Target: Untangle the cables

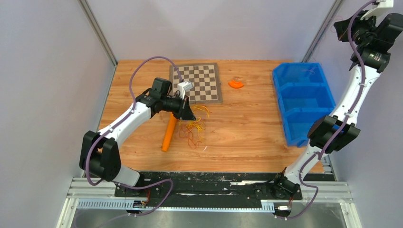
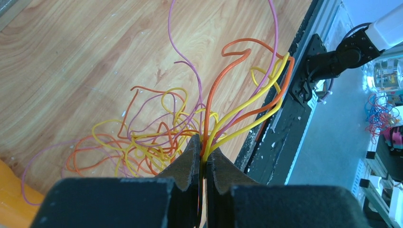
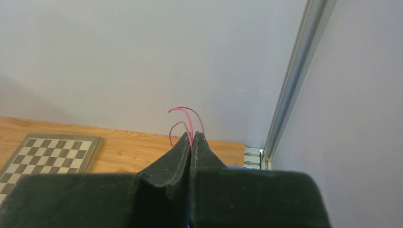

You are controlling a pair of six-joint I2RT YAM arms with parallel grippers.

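Holding one pink wire (image 3: 183, 109) up high, R gripper (image 3: 191, 138) is pinched tight; L gripper (image 2: 203, 148) pinches the cables (image 2: 152, 142), mostly knotted.

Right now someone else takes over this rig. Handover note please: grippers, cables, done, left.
Left gripper: shut on yellow and orange strands at the edge of the tangle, low over the table.
Right gripper: shut on a pink wire, raised high at the far right, near the blue bin.
Tangle: knotted on the table beside the orange stick, in front of the chessboard.
Done: apparently one pink wire lifted away.
Left: set it aside, then separate the rest.
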